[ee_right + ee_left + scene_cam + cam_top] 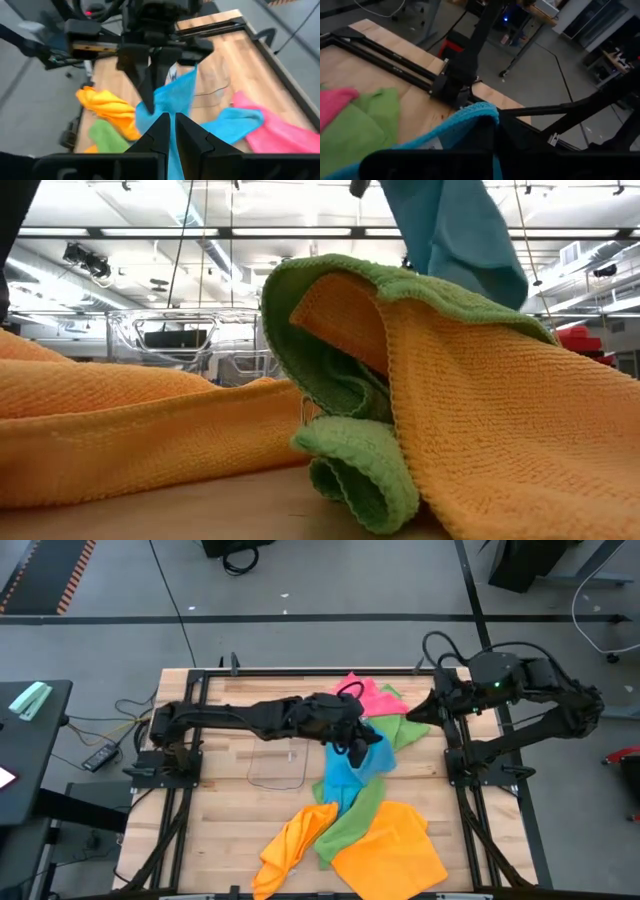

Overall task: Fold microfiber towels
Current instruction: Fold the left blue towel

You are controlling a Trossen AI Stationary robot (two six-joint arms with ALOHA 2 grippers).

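Left gripper: the left gripper (352, 743) reaches across the middle of the table (225, 805) and is clenched on an edge of the sky blue towel (345, 775); in its wrist view the blue hem (470, 117) runs right over its dark fingers.
Sky blue towel: lifted at the pinched edge, it hangs down from the left gripper and trails onto the heap below; in the low view it dangles above the other cloths (455, 230).
Right gripper: the right gripper (170, 125) is off at the right rear of the table, fingers nearly together with nothing between them, pointing toward the left gripper and the raised blue cloth (172, 100).
Pink towel: the pink towel (365, 695) lies just behind the left gripper, between the two grippers.
Green towels: one green towel (405, 728) lies beside the pink one, near the right gripper; another (355, 815) lies below the hanging blue cloth.
Orange towels: a flat orange towel (390, 855) and a bunched one (290, 845) lie at the front edge, well apart from both grippers.
Clear tray: the clear plastic tray (278, 765) sits on the wood just beside the left gripper, under its arm.
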